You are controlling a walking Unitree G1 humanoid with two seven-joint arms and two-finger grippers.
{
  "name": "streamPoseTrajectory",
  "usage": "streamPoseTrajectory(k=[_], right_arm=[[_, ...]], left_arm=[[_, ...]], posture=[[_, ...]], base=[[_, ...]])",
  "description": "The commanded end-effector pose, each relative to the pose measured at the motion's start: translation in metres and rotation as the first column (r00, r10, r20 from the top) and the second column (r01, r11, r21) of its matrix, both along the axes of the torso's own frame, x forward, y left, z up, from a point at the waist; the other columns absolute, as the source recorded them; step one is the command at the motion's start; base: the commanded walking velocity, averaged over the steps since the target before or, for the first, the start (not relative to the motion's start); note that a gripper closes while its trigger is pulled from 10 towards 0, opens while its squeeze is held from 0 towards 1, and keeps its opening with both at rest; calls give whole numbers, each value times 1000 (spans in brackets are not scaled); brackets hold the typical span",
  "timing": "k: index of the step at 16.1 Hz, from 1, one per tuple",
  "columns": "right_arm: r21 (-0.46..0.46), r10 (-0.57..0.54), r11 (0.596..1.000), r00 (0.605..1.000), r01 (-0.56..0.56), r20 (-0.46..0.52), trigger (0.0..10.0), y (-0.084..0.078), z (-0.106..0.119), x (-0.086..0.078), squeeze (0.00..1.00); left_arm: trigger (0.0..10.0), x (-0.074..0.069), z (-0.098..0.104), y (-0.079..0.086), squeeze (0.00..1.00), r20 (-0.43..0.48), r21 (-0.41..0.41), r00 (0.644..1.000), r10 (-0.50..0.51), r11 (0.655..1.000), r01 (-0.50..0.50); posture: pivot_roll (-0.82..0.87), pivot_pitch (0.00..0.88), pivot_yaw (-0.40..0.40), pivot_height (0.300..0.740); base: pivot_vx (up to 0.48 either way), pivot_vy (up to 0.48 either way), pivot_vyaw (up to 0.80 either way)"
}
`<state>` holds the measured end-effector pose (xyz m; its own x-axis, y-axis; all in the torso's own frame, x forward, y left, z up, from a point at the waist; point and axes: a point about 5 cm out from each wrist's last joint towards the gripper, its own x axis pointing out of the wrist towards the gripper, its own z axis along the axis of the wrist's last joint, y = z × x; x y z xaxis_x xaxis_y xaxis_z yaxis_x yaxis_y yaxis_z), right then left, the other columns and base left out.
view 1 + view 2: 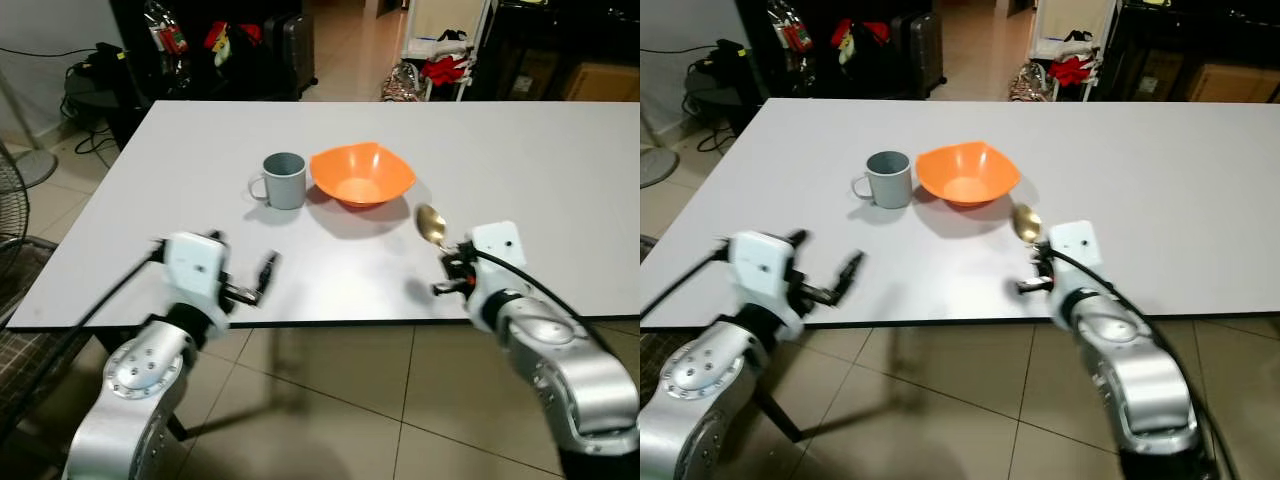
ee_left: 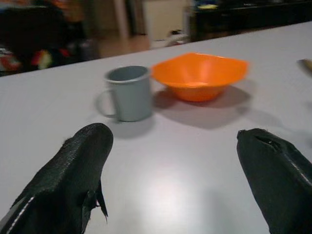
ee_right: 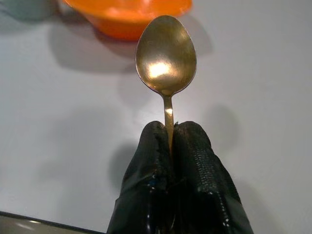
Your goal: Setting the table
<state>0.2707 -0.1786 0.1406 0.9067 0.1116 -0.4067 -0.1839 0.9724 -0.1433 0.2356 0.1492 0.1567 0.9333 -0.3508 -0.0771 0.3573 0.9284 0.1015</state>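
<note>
An orange bowl stands on the white table, with a grey mug just to its left. My right gripper hovers over the table's near edge, right of the bowl, shut on the handle of a gold spoon whose bowl end points toward the orange bowl. In the right wrist view the spoon sticks out from the pinched fingers. My left gripper is open above the near edge, in front of the mug, holding nothing; its fingers frame the mug.
A fan and a dark chair stand at the left of the table. Beyond the far edge are a suitcase, bags and shelves with clutter. Tiled floor lies below the near edge.
</note>
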Motion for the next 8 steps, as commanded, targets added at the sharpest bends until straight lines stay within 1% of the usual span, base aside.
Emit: streamPoseTrajectory(k=[1,2,3,5,6,7,8], right_arm=[[-28,-9,1000,1000,9,8,10000,-12,1,12,0],[-30,-19,999,1000,19,6,10000,-18,0,18,0],[-30,-29,999,1000,29,-4,10000,-29,-3,28,0],[-27,-28,999,1000,28,3,10000,-44,-8,42,0],[-27,-29,999,1000,29,1,10000,-49,-10,47,0],[-8,-25,1000,1000,25,-6,10000,-54,-12,56,0],[22,-3,1000,1000,3,-14,10000,-56,-16,64,0]], left_arm=[[10000,-3,2,-7,0,-11,10,996,-91,996,91],[10000,-3,2,-10,0,-15,10,992,-125,992,125],[10000,-4,3,-14,0,-16,4,982,-189,982,189],[10000,-8,5,-17,0,-41,-10,966,-255,967,255],[10000,-9,5,-17,0,-45,-10,963,-266,964,266],[10000,-10,4,-16,0,-52,-3,959,-278,961,278],[10000,-12,3,-16,0,-63,5,953,-297,955,298]], posture=[[-74,4,34,740],[-75,7,42,740],[-76,9,53,740],[-80,22,73,740],[-79,27,78,740],[-78,36,86,740],[-75,45,93,740]], base=[[0,0,0],[0,0,0],[0,0,0],[0,0,0],[0,0,0],[0,0,0],[0,0,0]])
